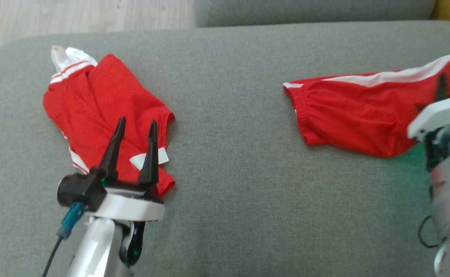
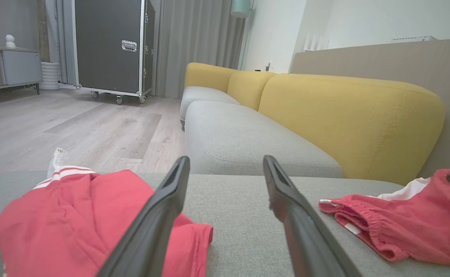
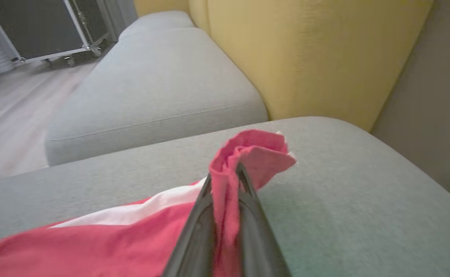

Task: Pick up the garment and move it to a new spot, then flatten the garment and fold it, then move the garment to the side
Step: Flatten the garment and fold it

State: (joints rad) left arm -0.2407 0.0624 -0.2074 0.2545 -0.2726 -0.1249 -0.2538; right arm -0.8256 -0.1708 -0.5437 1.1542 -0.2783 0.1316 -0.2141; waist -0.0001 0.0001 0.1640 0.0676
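Note:
A red garment (image 1: 355,111) with a white side stripe and a gathered waistband lies stretched across the right of the grey cushion (image 1: 229,96). My right gripper (image 1: 443,82) is shut on its right end, and red cloth (image 3: 248,154) bunches up between the dark fingers (image 3: 194,231) in the right wrist view. The left wrist view shows this garment (image 2: 413,227) at the lower right. A second red garment (image 1: 94,104) with white trim lies crumpled at the left. My left gripper (image 1: 136,127) stands open over its near edge with nothing between the fingers (image 2: 155,219).
The grey cushion's far edge borders a wooden floor (image 1: 75,15) at the upper left and another grey seat (image 2: 240,138). Yellow backrests (image 2: 348,119) stand to the right. A black wheeled case (image 2: 109,46) stands across the room.

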